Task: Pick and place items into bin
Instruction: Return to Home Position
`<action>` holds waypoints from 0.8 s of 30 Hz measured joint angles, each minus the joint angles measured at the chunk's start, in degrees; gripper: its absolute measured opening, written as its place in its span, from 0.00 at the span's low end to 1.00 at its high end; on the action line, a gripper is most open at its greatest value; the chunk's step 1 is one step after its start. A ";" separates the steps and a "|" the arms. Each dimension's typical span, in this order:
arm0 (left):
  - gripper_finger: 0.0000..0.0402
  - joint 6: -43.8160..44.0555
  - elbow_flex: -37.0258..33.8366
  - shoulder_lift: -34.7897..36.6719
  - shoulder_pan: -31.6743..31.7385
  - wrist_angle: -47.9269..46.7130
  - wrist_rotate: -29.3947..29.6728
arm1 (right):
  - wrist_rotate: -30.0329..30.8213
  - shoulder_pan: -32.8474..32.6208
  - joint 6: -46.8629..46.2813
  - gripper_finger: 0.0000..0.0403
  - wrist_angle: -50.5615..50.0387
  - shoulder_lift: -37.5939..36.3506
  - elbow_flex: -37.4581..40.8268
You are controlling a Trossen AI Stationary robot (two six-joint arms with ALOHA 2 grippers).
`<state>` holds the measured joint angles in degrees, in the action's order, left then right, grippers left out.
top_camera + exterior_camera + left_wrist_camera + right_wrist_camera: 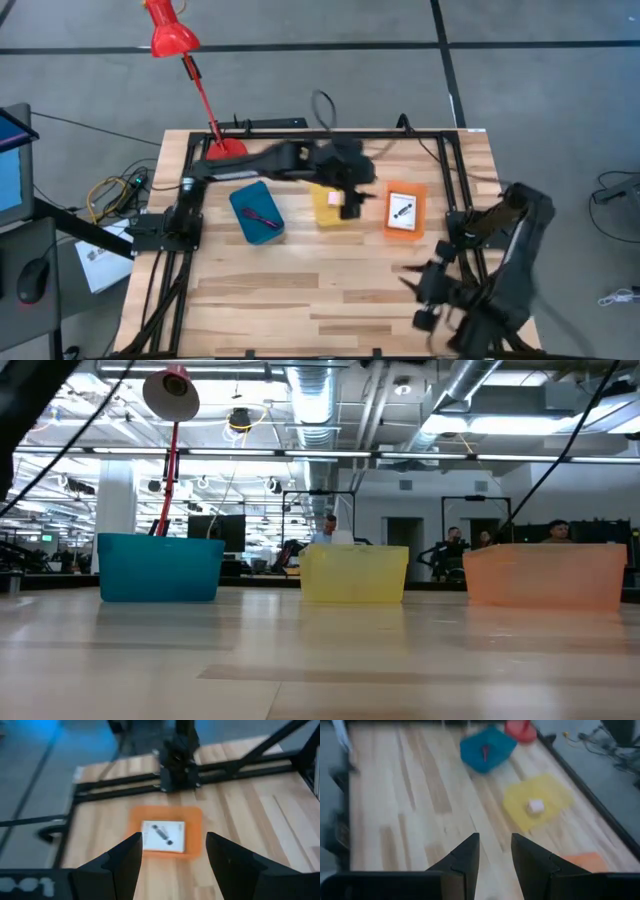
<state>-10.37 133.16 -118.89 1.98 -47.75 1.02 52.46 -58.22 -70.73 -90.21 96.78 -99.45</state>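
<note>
Left gripper [173,840] hangs half open, empty and touching nothing, over the yellow bin's [555,790] side nearest the orange bin [194,815]. White card [163,836] lies flat in the orange bin, pink cube [536,806] in the yellow bin, purple-red pen-like tool in the blue bin [245,195]. All three are binned, so the step looks like homing. Next move: left arm lifts clear of the rims and folds back. Right gripper [495,840], at the table's [300,300] front right, has its fingers narrowly apart and holds nothing.

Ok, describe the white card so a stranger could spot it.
On the wooden table, a blue bin, a yellow bin and an orange bin stand in a row. The white rectangular card lies in the orange bin; only it is flat, black-marked.
</note>
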 joint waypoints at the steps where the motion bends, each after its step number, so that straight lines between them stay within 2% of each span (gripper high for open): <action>1: 0.52 0.02 0.00 2.09 0.00 -1.67 0.97 | 0.82 -0.30 0.30 0.27 0.17 -1.68 -0.72; 4: 0.52 0.12 0.00 8.43 -0.20 -8.65 3.94 | 4.38 -1.92 2.39 0.27 0.24 -7.13 -1.69; 9: 0.52 4.43 0.00 18.71 -1.04 -21.65 8.24 | 14.73 -5.98 8.50 0.27 0.21 -16.15 -0.48; 12: 0.52 7.34 -0.31 24.17 -2.49 -27.50 10.34 | 16.29 -7.96 9.15 0.27 0.37 -19.91 1.88; 14: 0.52 9.85 -3.11 27.75 -4.27 -30.23 10.48 | 16.49 -8.60 8.40 0.27 1.08 -21.94 5.05; 16: 0.52 12.68 -9.80 31.81 -7.06 -28.18 11.17 | 16.39 -8.95 3.78 0.27 2.12 -23.35 10.19; 18: 0.52 14.27 -19.94 36.56 -10.95 -22.33 14.13 | 16.22 -9.28 -0.47 0.27 5.39 -24.35 17.59; 22: 0.52 17.84 -44.37 46.79 -17.63 -4.46 23.59 | 16.43 -9.29 -5.71 0.27 20.49 -25.44 33.99; 24: 0.52 21.83 -56.48 51.74 -19.46 5.57 29.33 | 16.47 -9.25 -5.22 0.27 29.46 -25.97 40.51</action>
<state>11.46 76.68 -67.15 -17.48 -42.18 30.35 68.93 -67.46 -75.95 -60.75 70.81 -58.94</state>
